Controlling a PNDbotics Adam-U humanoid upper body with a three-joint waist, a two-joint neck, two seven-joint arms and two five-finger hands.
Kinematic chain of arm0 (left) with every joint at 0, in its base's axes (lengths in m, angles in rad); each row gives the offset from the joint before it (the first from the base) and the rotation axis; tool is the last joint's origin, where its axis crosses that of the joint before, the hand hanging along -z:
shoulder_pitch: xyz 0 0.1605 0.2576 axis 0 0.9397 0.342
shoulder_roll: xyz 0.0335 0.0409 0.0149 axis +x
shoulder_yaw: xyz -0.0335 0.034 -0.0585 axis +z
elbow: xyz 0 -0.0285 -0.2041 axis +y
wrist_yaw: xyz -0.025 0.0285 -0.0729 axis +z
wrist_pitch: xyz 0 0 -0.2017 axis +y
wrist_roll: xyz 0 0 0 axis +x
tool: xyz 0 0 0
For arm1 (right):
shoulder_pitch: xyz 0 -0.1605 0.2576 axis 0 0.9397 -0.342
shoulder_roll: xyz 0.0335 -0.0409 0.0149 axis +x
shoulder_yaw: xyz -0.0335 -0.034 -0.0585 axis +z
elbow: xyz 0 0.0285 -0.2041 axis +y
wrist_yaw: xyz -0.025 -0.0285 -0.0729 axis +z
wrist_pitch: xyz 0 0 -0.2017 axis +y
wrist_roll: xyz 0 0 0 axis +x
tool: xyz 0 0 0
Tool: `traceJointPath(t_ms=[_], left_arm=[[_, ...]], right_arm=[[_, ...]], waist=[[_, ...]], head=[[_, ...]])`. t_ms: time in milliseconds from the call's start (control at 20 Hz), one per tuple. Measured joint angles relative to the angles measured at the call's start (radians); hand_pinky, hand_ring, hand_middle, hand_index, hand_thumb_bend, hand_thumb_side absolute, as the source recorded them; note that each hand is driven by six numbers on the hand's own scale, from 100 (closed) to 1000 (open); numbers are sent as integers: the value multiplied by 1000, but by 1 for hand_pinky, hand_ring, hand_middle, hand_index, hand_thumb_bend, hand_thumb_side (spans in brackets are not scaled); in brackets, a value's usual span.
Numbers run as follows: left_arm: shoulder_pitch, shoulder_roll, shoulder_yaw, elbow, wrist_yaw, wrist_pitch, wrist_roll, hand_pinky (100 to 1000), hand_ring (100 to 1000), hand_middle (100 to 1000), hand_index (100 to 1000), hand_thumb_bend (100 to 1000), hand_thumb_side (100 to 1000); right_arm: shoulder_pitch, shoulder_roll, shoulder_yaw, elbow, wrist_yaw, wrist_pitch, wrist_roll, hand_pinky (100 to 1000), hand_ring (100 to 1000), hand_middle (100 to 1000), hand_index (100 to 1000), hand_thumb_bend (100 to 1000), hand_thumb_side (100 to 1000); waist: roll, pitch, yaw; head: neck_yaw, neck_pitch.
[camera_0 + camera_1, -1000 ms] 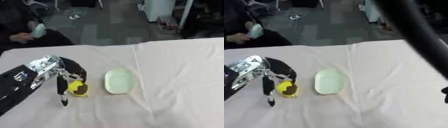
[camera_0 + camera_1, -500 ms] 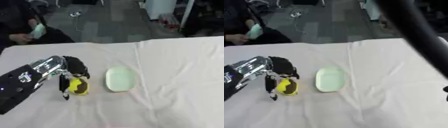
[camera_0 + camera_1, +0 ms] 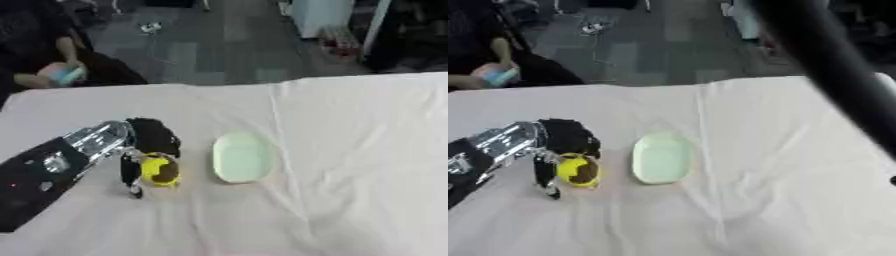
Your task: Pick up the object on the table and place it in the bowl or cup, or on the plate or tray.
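Note:
A small yellow object with a dark brown patch sits low over the white tablecloth at the left. My left hand comes in from the lower left, black with a silver wrist. Its fingers are curled over the object and the thumb points down beside it, but the hand is still mostly open. A pale green square plate lies flat just to the right of the object, a short gap away. My right arm crosses the upper right of the right eye view as a dark bar; only a dark sliver of the right hand shows at the edge.
The white tablecloth is creased to the right of the plate. The table's far edge runs across the upper part of the view, with grey floor behind it. A seated person is beyond the far left corner.
The camera has shifted a little, so the whole picture moved. My left hand stays curled over the yellow object, in about the same spot left of the plate.

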Motion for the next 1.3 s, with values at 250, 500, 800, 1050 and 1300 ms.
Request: traceJointPath(t_ms=[250,500,800,1050,1300], left_arm=[[9,-5,17,30,29,3,85,196,387,420,510,100,672],[17,-5,15,52,107,28,58,100,100,160,350,100,615],[17,33,15,1,224,61,-62,100,100,100,289,100,538],[17,108,25,-91,351,92,-153,100,100,117,307,100,568],[21,174,52,-178,499,127,-251,100,100,117,304,100,567]], right_arm=[[0,0,0,0,0,-6,-5,225,496,572,331,247,1000],[3,1,1,0,1,-7,-5,220,493,570,333,247,1000],[19,1,4,0,3,-7,-5,215,492,571,331,246,1000],[28,1,7,0,10,-4,-5,214,492,572,332,245,1000],[35,1,7,0,18,-1,-7,213,491,572,332,245,1000]], waist=[[-1,0,8],[-3,0,12],[-2,-6,23],[1,-12,32],[2,-15,38]], head=[[3,0],[3,0],[2,-8],[-5,-9],[-8,-21]])
